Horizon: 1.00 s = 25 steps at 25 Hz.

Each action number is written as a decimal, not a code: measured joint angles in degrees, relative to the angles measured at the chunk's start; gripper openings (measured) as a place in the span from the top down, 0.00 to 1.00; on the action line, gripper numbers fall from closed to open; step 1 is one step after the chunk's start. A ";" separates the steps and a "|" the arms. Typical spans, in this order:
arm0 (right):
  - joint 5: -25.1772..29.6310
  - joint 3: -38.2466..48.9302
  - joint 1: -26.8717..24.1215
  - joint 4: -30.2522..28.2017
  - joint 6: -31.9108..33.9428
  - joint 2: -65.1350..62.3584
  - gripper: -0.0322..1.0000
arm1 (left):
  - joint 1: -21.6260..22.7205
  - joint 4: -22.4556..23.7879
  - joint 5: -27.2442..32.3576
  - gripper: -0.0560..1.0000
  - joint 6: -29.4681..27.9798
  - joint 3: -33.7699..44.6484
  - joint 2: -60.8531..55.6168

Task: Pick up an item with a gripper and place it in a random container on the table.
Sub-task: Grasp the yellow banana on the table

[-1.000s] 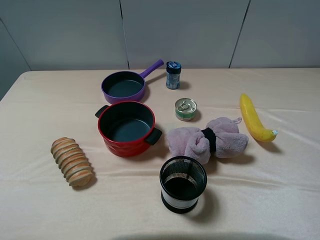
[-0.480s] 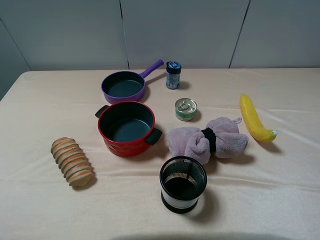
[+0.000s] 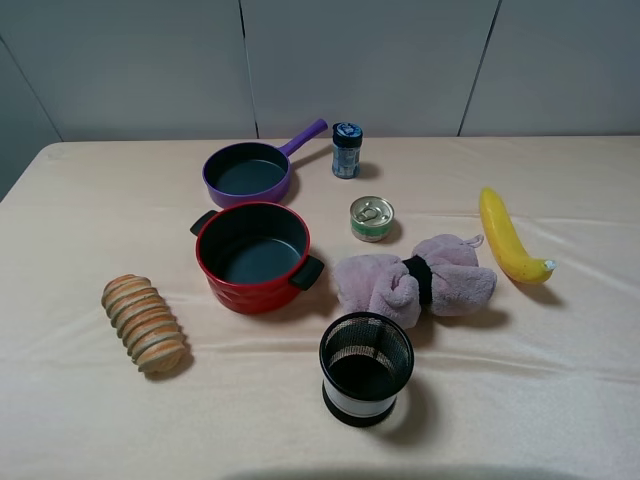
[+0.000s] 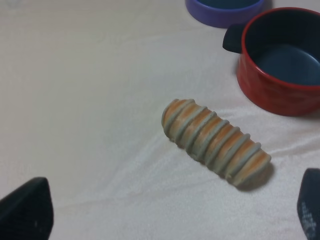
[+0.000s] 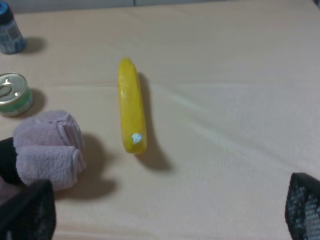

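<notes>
The yellow banana [image 3: 508, 238] lies on the cream cloth table [image 3: 560, 380] at the right, beside the purple plush toy; it also shows in the right wrist view [image 5: 131, 106]. The red pot [image 3: 253, 256] with a dark grey inside stands left of centre, empty; it also shows in the left wrist view [image 4: 280, 60]. No arm shows in the exterior high view. My left gripper [image 4: 170, 212] is open above the bread loaf [image 4: 215, 142]. My right gripper [image 5: 170, 212] is open, apart from the banana.
A purple long-handled pan [image 3: 251, 170], a small blue jar [image 3: 346, 151] and a tin can [image 3: 372, 218] stand at the back. A purple plush toy [image 3: 412, 280] and a black mesh cup [image 3: 366, 367] are in the middle front. The bread loaf [image 3: 144, 322] lies at the left.
</notes>
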 joint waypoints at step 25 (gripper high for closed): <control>-3.80 -19.20 0.00 0.00 -5.21 42.16 0.30 | 0.00 0.00 0.00 0.01 0.00 0.00 0.00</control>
